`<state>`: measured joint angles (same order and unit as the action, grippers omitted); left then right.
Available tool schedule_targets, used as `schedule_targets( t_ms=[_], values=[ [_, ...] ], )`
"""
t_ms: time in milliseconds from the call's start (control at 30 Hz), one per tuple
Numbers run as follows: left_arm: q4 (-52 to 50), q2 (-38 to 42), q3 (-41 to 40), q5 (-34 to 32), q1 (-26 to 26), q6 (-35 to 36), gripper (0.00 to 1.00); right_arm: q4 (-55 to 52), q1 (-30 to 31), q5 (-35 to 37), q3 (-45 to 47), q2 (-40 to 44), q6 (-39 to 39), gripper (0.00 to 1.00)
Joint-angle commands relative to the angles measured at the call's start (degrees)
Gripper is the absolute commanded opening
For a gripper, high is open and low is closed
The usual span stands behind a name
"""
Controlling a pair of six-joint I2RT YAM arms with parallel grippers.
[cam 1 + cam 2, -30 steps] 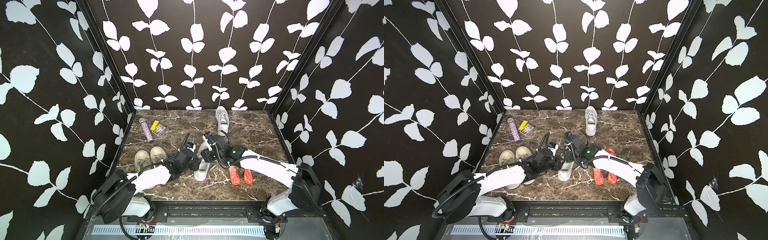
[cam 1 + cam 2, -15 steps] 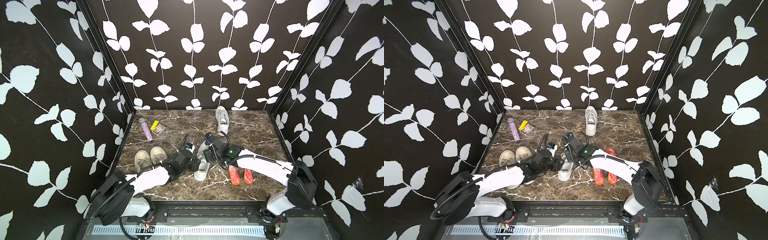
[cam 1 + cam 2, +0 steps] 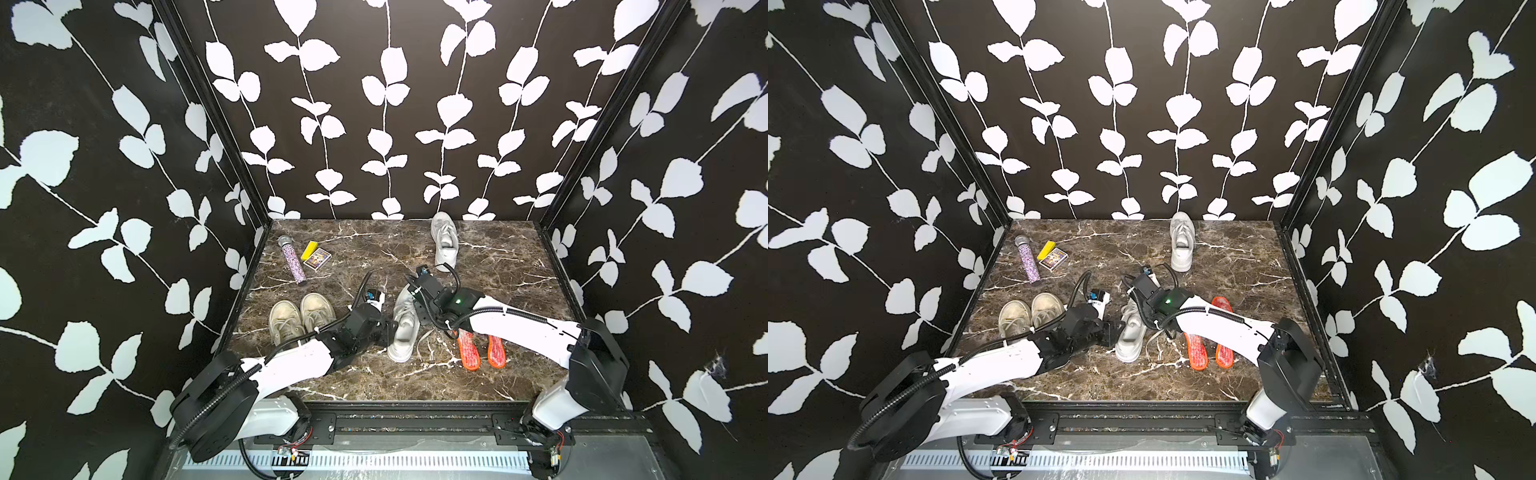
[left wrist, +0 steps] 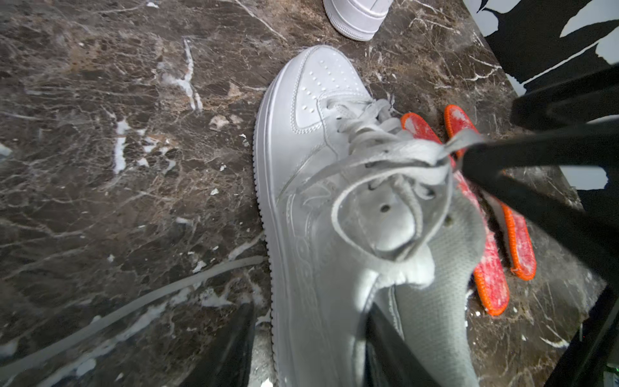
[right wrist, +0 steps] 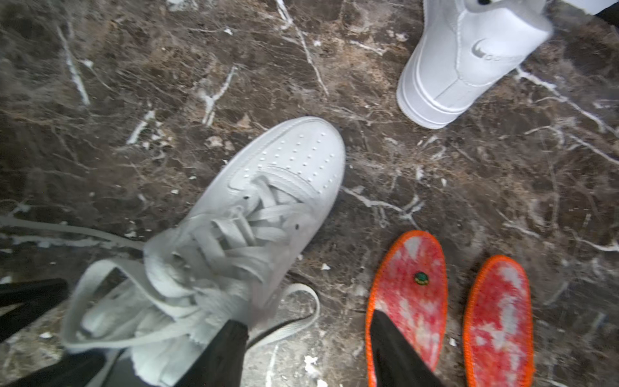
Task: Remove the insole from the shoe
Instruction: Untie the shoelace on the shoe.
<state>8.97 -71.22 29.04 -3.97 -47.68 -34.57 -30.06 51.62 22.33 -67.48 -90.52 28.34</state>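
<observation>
Shoe (image 3: 405,328), white, mid-table (image 3: 374,249), toe pointing far. Left gripper (image 4: 310,311) clamps its left side wall at the collar. Right gripper (image 5: 305,320) spread, empty, beside laces. Orange insoles (image 5: 408,284) lie just right.

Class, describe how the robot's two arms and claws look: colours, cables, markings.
Left arm and right arm have white shells, black joints and bases, with ribbed black cable hoses alongside. The right arm's wrist shows a green light. Left claw and right claw have plain black fingers.
</observation>
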Motion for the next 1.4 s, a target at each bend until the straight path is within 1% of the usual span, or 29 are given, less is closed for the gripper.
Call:
schedule_targets(
  t_ms=[0,133,200,267,300,367,467,567,633,733,833,1033,1233,1367],
  values=[
    [-0.5,0.8,-0.8,-1.3,-0.2,-0.3,0.53,1.6,-0.4,-0.6,1.3,3.3,-0.5,0.53],
    [0.7,0.6,-0.7,-0.6,-0.2,-0.1,0.50,8.6,0.2,-9.5,3.4,6.0,-5.0,0.48],
    [0.8,0.5,-0.6,-0.4,-0.2,0.1,0.49,9.8,1.0,-12.0,3.2,5.7,-7.9,0.48],
    [0.9,0.4,-0.6,-0.1,-0.2,0.3,0.48,8.5,2.0,-11.7,1.5,3.8,-10.3,0.50],
    [0.8,0.4,-0.5,0.0,-0.2,0.2,0.48,7.2,2.2,-11.3,0.6,2.9,-11.0,0.52],
    [0.8,0.4,-0.6,0.1,-0.2,0.3,0.48,6.2,3.0,-10.8,-0.2,1.5,-12.5,0.62],
    [0.9,0.5,-0.7,0.1,-0.2,0.2,0.48,7.5,3.4,-11.3,0.4,0.8,-14.9,0.70],
    [0.8,0.2,-0.4,0.2,-0.2,0.3,0.47,7.4,3.4,-10.8,-0.2,-0.4,-16.8,0.73],
    [0.8,-0.2,-0.1,0.7,-0.2,0.5,0.45,6.4,3.3,-8.6,-1.2,-2.5,-17.5,0.73],
    [0.7,-0.8,0.4,1.3,-0.2,0.7,0.40,4.9,3.3,-3.7,-3.3,-4.9,-17.5,0.72],
    [0.9,-1.2,0.8,1.8,-0.2,0.7,0.35,6.0,2.8,-0.4,-4.2,-5.7,-17.0,0.70],
    [0.9,-2.1,1.3,2.5,-0.3,0.9,0.29,8.7,-0.8,2.7,-6.3,-6.5,-14.0,0.69],
    [0.7,-2.0,0.8,2.4,-0.2,0.8,0.26,10.2,-5.4,1.6,-6.9,-7.0,-10.3,0.67],
    [0.6,-1.4,0.5,2.3,-0.3,0.8,0.26,7.3,-7.5,1.3,-7.3,-7.7,-8.9,0.67]
  ],
)
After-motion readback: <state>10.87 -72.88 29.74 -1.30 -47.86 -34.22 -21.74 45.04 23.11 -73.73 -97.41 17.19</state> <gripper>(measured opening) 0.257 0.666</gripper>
